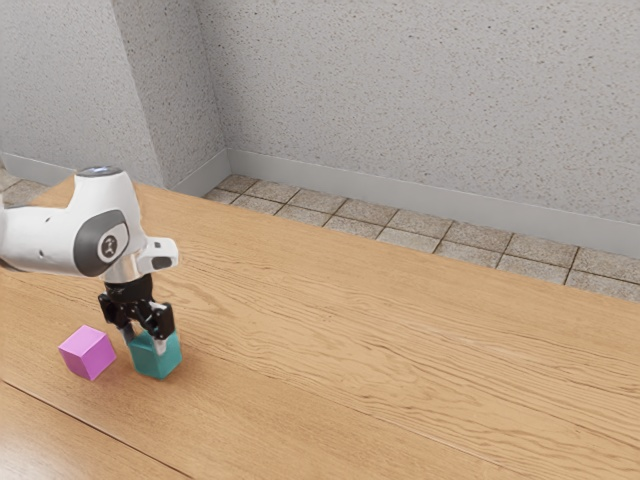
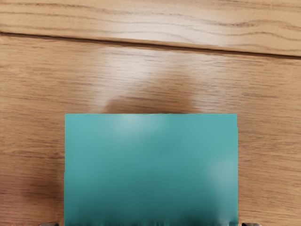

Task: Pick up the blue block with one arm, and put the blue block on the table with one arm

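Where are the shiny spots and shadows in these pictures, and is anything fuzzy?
Wrist view: soft pale glare on the blue block and on the table, the block darkening toward the picture's lower edge, and a fuzzy-edged brown shadow on the wood beside it; exterior view: a pale sheen on the table in the lower left corner.

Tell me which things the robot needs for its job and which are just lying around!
For the job:
- the blue-green block, most likely the "blue block"
- the gripper, down at that block
- the wooden table, where the block should be put

Just lying about:
- the pink block, on the table beside the blue-green one
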Robot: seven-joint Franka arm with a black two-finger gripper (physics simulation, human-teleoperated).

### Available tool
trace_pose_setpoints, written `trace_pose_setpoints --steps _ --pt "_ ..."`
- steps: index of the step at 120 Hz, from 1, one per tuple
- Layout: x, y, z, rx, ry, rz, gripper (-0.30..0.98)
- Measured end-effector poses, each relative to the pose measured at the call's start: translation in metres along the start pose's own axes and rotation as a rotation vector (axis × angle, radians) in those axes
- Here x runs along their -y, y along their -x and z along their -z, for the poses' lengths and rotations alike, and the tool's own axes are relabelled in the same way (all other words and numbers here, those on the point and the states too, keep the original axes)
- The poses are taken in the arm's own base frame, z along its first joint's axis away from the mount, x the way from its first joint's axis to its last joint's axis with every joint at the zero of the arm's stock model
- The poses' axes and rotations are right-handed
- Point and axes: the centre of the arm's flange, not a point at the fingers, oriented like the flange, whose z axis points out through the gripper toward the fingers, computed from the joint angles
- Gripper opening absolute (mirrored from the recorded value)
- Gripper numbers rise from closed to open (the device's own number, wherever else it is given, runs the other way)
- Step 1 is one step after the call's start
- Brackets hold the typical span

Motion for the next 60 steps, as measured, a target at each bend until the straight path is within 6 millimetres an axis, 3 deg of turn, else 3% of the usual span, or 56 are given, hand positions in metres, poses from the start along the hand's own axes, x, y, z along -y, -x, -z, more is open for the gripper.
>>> trace_pose_setpoints --steps 19,36,52,60 --pt "0.006 -0.001 0.001 -0.004 0.007 0.011 0.59" --pt "-0.008 -0.016 0.023 -0.051 -0.005 -0.028 0.64" --pt "-0.017 -0.045 0.084 -0.126 -0.043 -0.080 0.66" --pt "-0.018 -0.055 0.124 -0.147 -0.057 -0.093 0.67"
